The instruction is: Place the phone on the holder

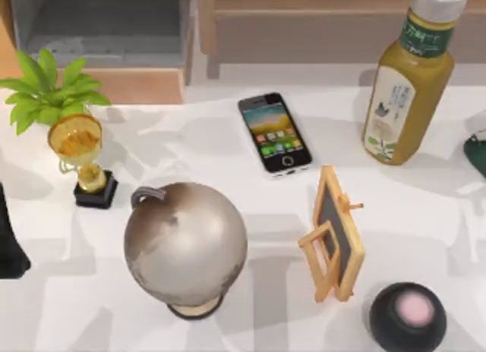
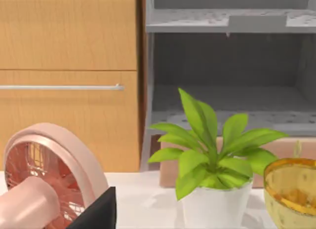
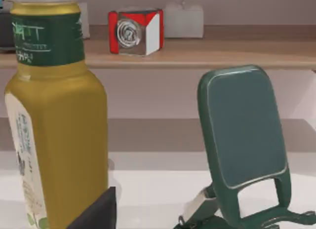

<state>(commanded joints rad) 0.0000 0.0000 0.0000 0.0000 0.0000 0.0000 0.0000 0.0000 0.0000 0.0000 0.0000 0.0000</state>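
Phone (image 1: pixel 275 133) is lying flat, screen up, upper centre of the top frame, on the white table (image 1: pixel 425 215), nothing touching it. Green holder (image 3: pixel 244 140) is standing upright right of centre in my right wrist frame, beside the yellow-green bottle (image 3: pixel 57 115). Can't tell how my left or right gripper fingers are sitting.

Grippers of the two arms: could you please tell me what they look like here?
The left gripper and the right gripper each show as a plain black, flat-faced wedge with a sharp corner. The left arm is a black blocky shape at the table's left edge. No cables or markings are visible.
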